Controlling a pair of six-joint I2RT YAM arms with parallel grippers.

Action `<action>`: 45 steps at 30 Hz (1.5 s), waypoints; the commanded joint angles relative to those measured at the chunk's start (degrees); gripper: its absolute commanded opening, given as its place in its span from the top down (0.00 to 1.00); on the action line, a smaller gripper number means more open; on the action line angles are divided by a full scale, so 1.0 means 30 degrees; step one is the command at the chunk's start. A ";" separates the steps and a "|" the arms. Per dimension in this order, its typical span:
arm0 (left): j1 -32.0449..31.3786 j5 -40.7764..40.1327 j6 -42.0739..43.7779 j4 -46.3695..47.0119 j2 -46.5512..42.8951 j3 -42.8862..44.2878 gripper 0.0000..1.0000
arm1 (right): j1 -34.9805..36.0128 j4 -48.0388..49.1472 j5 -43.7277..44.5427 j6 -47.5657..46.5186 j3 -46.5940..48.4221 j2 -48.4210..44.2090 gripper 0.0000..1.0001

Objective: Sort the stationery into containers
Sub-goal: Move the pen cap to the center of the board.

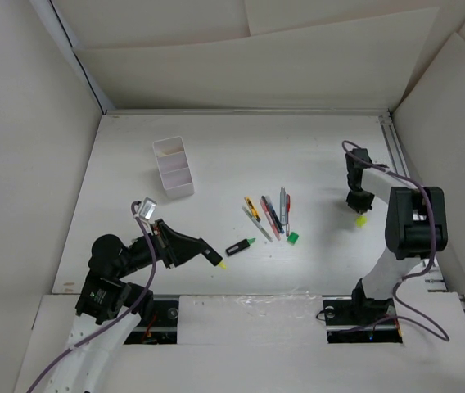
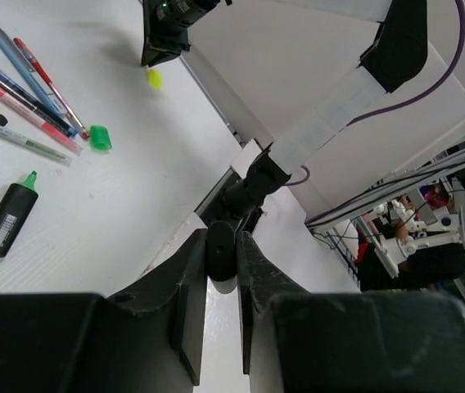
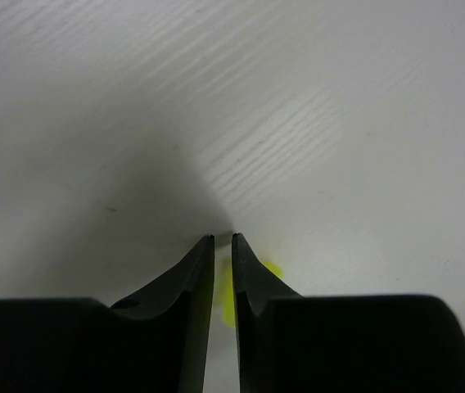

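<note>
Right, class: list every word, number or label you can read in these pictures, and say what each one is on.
No text here can be read.
The white printed label on the black highlighter is too small to read.
Any print on the pens is too blurred to read.

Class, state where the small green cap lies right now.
In the top view the green cap lies slightly right of centre, at the near end of the pens, right of the black highlighter.
</note>
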 commanded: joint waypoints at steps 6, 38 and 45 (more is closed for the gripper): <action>-0.0019 0.0281 -0.0063 0.0680 -0.0284 0.0003 1.00 | 0.3051 0.0401 -0.0918 0.1943 -0.0614 0.0831 0.79; -0.0019 0.0456 -0.0415 0.1383 -0.0372 -0.0112 1.00 | -0.3097 0.0961 -0.2588 -0.0044 -0.3458 -0.3593 0.39; -0.0019 0.0661 -0.0591 0.1823 -0.0372 -0.0317 1.00 | -0.3334 0.0580 -0.3027 -0.0662 -0.3106 -0.3007 0.47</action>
